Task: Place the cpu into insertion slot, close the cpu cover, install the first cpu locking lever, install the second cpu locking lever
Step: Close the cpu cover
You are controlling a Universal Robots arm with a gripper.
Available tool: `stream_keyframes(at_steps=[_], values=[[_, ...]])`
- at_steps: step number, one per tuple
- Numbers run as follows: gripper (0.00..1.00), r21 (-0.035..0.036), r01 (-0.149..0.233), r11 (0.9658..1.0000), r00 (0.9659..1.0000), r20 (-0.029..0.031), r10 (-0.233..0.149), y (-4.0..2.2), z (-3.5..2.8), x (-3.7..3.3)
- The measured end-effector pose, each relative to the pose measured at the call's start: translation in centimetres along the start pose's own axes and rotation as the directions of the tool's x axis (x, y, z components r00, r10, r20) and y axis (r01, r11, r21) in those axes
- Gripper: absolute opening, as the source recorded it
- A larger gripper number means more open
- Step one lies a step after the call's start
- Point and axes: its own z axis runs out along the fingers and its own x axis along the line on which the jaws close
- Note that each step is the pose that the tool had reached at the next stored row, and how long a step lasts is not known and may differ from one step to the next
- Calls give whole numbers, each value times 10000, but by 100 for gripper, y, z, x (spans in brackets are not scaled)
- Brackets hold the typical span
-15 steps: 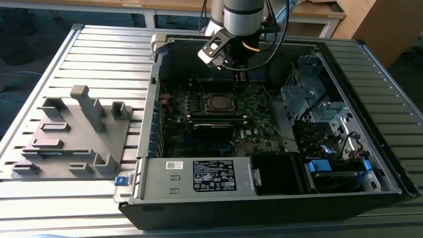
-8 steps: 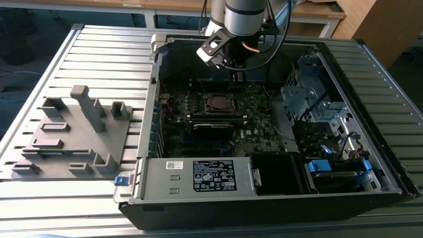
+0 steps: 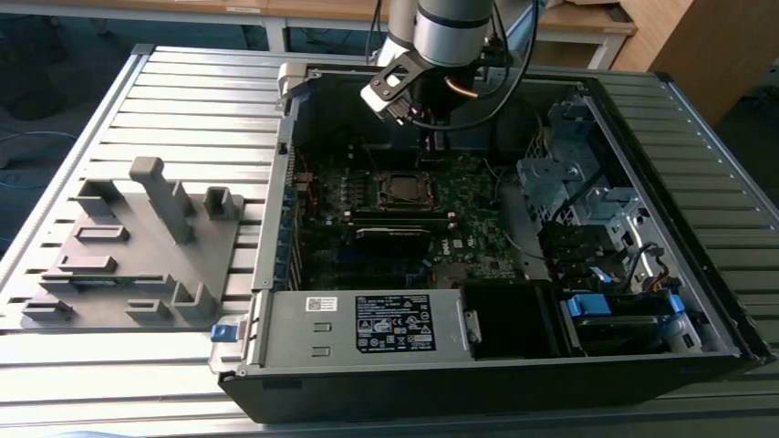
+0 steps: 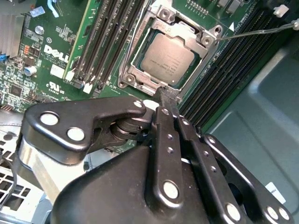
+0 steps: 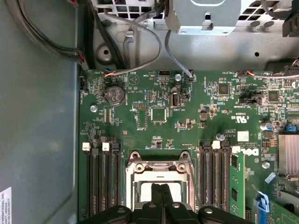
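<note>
The cpu (image 4: 167, 59) lies flat in the insertion slot (image 4: 140, 79) on the green motherboard, its dull silver top showing. The cpu cover (image 4: 187, 31) lies down around it, so the chip shows through the cover's window. One thin wire lever (image 4: 261, 29) sticks out from a corner of the socket over the black memory slots. My gripper (image 4: 164, 95) hovers just off the socket's edge with its fingers pressed together and nothing between them. In the first wrist view the gripper (image 5: 161, 196) stands over the socket (image 5: 159, 170). In the exterior view the arm (image 3: 451, 36) hangs over the socket (image 3: 406, 190).
The open computer case has walls (image 3: 283, 182) on all sides. Drive cages (image 3: 572, 173) and cables fill the exterior view's right, with a power supply (image 3: 378, 324) in front. Memory slots (image 5: 100, 182) flank the socket. A grey fixture plate (image 3: 134, 246) lies at the exterior view's left.
</note>
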Motion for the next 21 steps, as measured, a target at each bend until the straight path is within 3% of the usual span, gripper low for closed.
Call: stream_keyframes(at_steps=[5, 21], values=[[11, 0, 2, 10000, 10000, 1, -2, -11, 32, -7], [11, 0, 0, 10000, 10000, -15, 0, -33, 40, -7]])
